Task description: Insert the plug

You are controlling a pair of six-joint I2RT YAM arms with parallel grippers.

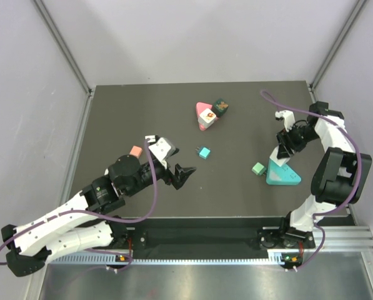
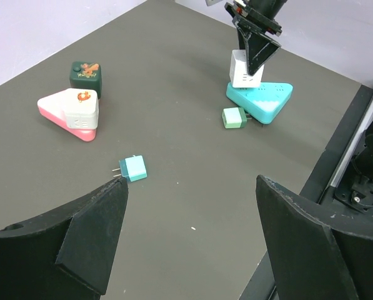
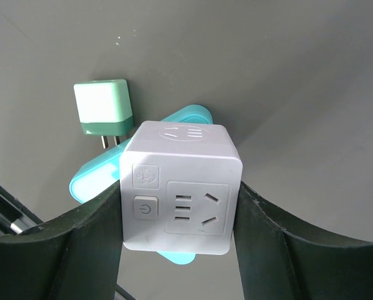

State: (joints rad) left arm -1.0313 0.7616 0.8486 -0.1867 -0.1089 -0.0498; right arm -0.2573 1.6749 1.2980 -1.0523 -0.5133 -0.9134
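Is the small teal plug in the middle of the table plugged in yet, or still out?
Out. The teal plug lies loose on the table, its two prongs bare and pointing at nothing.

On the dark table (image 1: 236, 190) I saw a pink triangular block (image 2: 54, 105) with a white cube (image 2: 81, 107) sitting on it. A dark green cube (image 2: 85, 76) stood just beside that block, and a small salmon block (image 1: 135, 152) lay well apart from it.
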